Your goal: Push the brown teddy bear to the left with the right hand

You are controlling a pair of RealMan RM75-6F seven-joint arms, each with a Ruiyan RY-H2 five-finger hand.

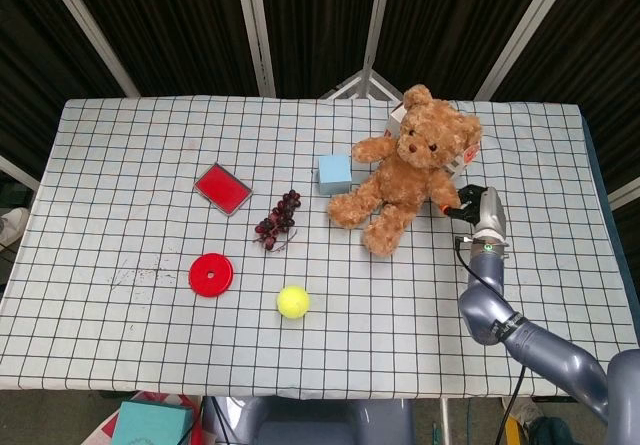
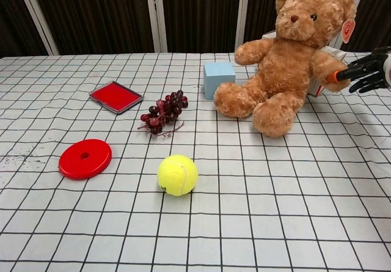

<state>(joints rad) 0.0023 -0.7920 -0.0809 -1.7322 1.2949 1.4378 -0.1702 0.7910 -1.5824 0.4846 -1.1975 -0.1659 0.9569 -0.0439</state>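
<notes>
A table covered with a white cloth (image 2: 293, 223) printed in a black grid fills both views. Nearest the robot, a yellow tennis ball (image 2: 177, 175) lies on the cloth. To its left and a little farther back sits a flat red ring-shaped disc (image 2: 85, 158). Beyond these, near the middle of the table, lies a small bunch of dark red grapes (image 2: 164, 111), and to its left a shallow red tray with a grey rim (image 2: 115, 96).

On the right side of the table, the robot's right hand (image 1: 472, 204) reaches in on a grey arm. Its dark fingers (image 2: 371, 71) are spread apart and point left toward the bear, with an orange fingertip touching the bear's outstretched arm. The hand holds nothing.

The brown teddy bear (image 1: 412, 166) sits upright in the right half of the table, toward the far side, legs stretched forward and arms out. A white tag with a red mark (image 2: 349, 30) hangs by its ear. A light blue cube (image 1: 334, 173) stands just beside the bear's arm on the left. A white box (image 2: 330, 54) is partly hidden behind the bear. Dark curtains with pale vertical rails (image 1: 255, 25) form the backdrop. The left hand appears in neither view.
</notes>
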